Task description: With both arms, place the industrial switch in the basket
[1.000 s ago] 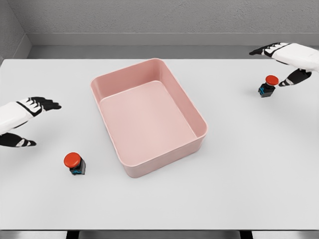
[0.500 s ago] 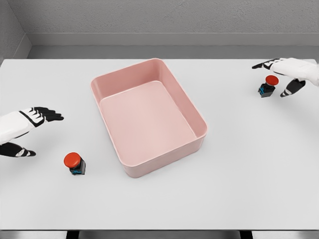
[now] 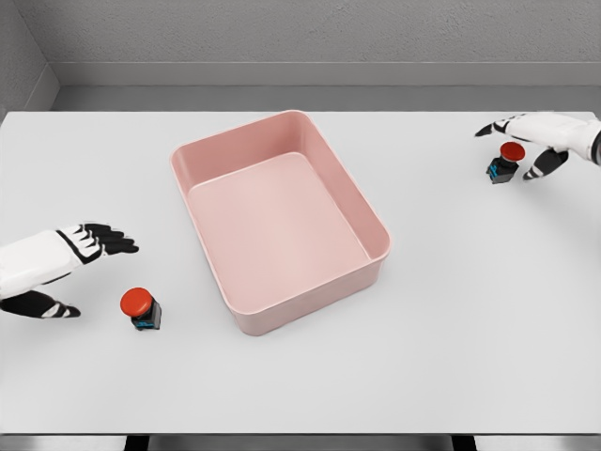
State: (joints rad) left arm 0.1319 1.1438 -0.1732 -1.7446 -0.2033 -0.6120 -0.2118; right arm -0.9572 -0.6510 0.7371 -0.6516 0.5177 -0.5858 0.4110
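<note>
A white table (image 3: 451, 338) is filling most of the head view, with a grey wall (image 3: 310, 33) running behind its far edge and a darker grey strip lying between wall and tabletop. The near edge is showing along the bottom, with dark gaps beneath it.

A pink basket (image 3: 202, 155) is sitting near the middle, turned at an angle so that its long axis is running from far-left to near-right. Its inside is showing only bare pink floor. Wide bare tabletop is lying to the left, right and near side of it, most of all to the near right.

One switch (image 3: 141, 308) is standing near the left, well apart from the basket's near-left wall, its red button facing up and its dark body with a blue mark sitting under it. The left hand (image 3: 70, 268) is hovering just beside it on the left, fingers spread and thumb apart, gripping nothing and not touching the switch.

A second switch (image 3: 505, 163) is standing at the far right, close to the table's right edge, also upright with red button on top. The right hand (image 3: 537, 141) is reaching over it, fingers extended on the far side and thumb down on the right, loosely bracketing it; whether they are touching it cannot be told.
</note>
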